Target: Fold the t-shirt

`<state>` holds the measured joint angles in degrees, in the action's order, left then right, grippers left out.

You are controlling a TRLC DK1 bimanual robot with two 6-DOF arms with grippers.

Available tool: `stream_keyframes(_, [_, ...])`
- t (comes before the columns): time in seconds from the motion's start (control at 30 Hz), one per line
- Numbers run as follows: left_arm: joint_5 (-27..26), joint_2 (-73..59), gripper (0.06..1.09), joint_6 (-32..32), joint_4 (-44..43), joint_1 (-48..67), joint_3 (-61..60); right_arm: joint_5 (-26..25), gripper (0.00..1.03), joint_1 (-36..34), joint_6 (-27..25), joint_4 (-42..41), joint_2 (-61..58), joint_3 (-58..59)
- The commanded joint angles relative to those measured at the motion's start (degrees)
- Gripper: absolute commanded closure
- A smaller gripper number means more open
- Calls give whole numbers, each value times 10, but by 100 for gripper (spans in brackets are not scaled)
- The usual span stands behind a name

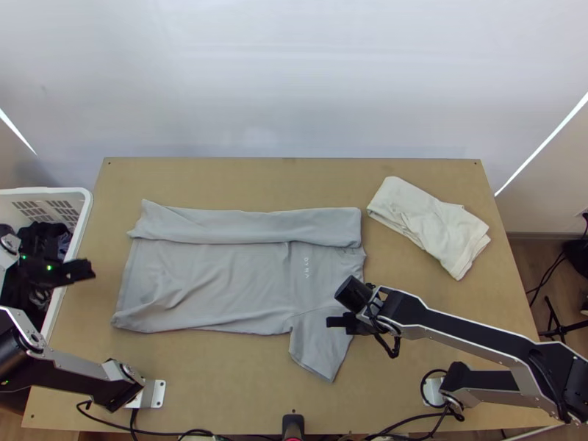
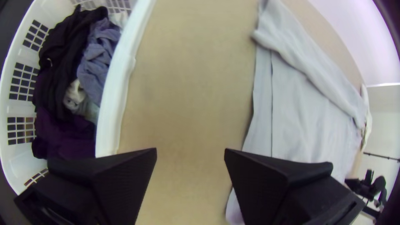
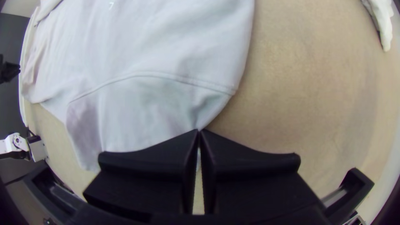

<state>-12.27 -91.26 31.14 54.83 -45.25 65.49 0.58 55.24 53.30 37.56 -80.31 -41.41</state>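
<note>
My right gripper (image 3: 199, 130) was drawn narrow, its fingertips together on the shoulder edge of the near sleeve, just past the seam, and I judged that it had a pinch of cloth there. That plain light-grey sleeve (image 1: 316, 349) lay flat around and below my grip, pointing towards the near edge of the light wooden table (image 1: 235, 389). Stretching away from my fingertips towards my other arm was the body of the light-grey fabric t-shirt (image 1: 213, 272), spread lengthwise, with small pale print near the chest. Past it, the far side lay folded inward as a long strip (image 1: 257, 226).

So one long side was done. Left for me, I judged, were turning in the near side with its sleeve, then shortening the piece from its ends.

Farther off, beyond the shoulder end, lay a cream cloth folded into a loose bundle (image 1: 434, 220). At the opposite end, my left gripper (image 2: 191, 154) stood wide and empty between the shirt's hem and a white plastic basket (image 2: 114, 96), which held dark, purple and blue-grey clothes (image 2: 62, 79).
</note>
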Motion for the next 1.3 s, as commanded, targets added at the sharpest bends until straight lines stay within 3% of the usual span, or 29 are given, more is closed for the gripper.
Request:
stream_keyframes(0.0, [15, 43, 29, 181, 77, -24, -46, -4, 100, 6, 1, 9, -1, 2])
stream_keyframes(0.07, [15, 64, 27, 234, 76, -24, -69, -3, 100, 6, 1, 9, -3, 5])
stream_keyframes(0.3, [18, 44, 25, 296, 168, -1, -73, -4, 100, 0, -5, 9, -16, 2])
stream_keyframes(0.43, [14, 30, 25, 314, 201, 5, -66, -6, 100, -3, -14, 9, -23, 2])
stream_keyframes(0.73, [-59, 21, 25, 338, 253, 14, -54, -14, 100, -21, -27, 22, -64, -14])
stream_keyframes(1.03, [-58, 14, 26, 338, 234, 10, -89, -28, 100, -28, -39, 47, -91, -66])
stream_keyframes(1.17, [-46, 13, 43, 338, 235, 2, -91, -30, 100, -34, -43, 49, -96, -75])
stream_keyframes(1.27, [-36, 9, 46, 338, 236, -4, -89, -30, 100, -35, -43, 52, -99, -75])
